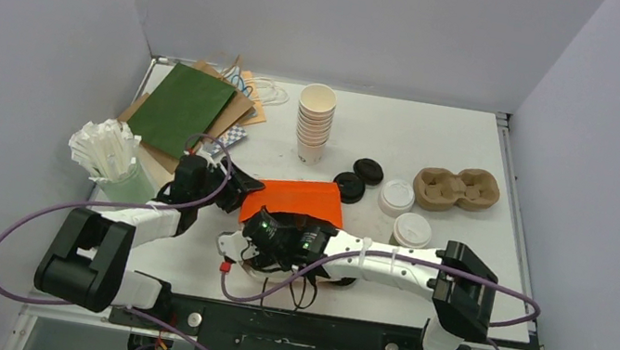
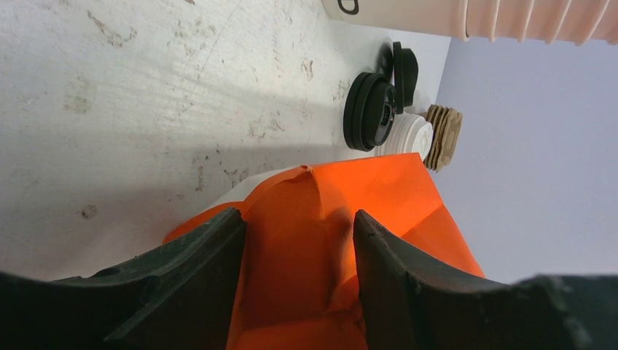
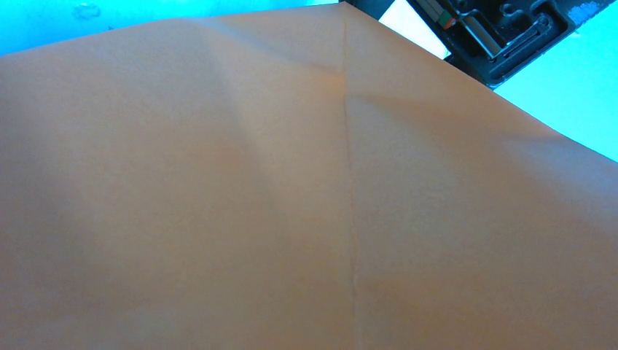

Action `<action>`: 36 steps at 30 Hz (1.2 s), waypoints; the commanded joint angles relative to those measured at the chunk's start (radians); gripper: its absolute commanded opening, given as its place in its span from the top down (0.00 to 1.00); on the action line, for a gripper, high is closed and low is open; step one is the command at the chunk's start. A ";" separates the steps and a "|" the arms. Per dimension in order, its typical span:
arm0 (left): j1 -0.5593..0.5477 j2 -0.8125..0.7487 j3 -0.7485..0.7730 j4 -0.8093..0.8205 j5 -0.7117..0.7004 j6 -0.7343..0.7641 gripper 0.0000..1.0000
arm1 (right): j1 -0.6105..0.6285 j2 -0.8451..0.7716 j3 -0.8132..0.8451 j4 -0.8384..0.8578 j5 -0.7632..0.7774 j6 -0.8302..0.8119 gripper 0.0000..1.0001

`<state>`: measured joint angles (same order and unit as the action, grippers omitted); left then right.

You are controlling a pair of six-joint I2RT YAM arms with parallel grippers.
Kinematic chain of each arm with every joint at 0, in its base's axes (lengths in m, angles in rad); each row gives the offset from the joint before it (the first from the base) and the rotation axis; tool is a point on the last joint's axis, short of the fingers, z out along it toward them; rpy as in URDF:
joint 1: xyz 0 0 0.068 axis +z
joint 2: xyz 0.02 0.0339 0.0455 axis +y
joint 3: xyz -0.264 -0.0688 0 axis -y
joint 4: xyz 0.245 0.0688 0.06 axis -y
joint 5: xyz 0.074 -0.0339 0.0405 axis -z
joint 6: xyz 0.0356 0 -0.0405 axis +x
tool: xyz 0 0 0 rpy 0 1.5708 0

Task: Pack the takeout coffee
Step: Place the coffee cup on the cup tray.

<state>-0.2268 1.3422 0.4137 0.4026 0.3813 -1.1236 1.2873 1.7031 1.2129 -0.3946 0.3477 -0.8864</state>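
Stacks of white lids — right of bag (image 1: pixel 298 199).

Left arm (image 1: pixel 130 217) stretches forward, left gripper (image 2: pixel 297 222) jaws parted; right arm (image 1: pixel 387 260) folds across leftward, right gripper (image 1: pixel 235 245) just behind the left's, jaws unseen.

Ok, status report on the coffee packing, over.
Left fingers astride edge of orange bag, grip unclear. Right fingers against bag, state hidden. Two stacks of white lids outside bag, right of it. Black lids at bag's far corner.
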 commanded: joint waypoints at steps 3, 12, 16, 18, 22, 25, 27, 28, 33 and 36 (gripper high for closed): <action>-0.042 -0.049 -0.001 -0.075 0.222 0.007 0.42 | -0.070 0.003 0.102 -0.146 -0.099 0.081 0.70; 0.049 -0.146 0.016 -0.211 0.238 0.089 0.34 | -0.110 0.040 0.209 -0.295 -0.200 0.120 0.70; 0.145 -0.210 0.030 -0.296 0.260 0.152 0.33 | -0.123 0.059 0.253 -0.347 -0.234 0.130 0.70; 0.162 -0.234 0.035 -0.323 0.265 0.166 0.33 | -0.130 0.071 0.272 -0.372 -0.253 0.133 0.70; 0.164 -0.234 0.016 -0.301 0.291 0.159 0.33 | -0.146 0.077 0.290 -0.383 -0.278 0.132 0.70; 0.164 -0.223 -0.003 -0.260 0.307 0.145 0.33 | -0.149 0.068 0.297 -0.375 -0.278 0.131 0.70; 0.162 -0.222 -0.005 -0.252 0.310 0.145 0.33 | -0.149 0.061 0.307 -0.374 -0.281 0.132 0.69; 0.163 -0.223 -0.003 -0.254 0.309 0.147 0.33 | -0.149 0.056 0.311 -0.372 -0.284 0.132 0.66; 0.162 -0.236 -0.004 -0.262 0.307 0.153 0.33 | -0.152 0.036 0.319 -0.359 -0.286 0.130 0.42; 0.162 -0.239 -0.008 -0.262 0.307 0.153 0.33 | -0.157 0.028 0.320 -0.343 -0.286 0.130 0.18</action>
<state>-0.0639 1.1206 0.4145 0.1200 0.6491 -0.9894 1.1408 1.7653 1.4982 -0.7506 0.0807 -0.7673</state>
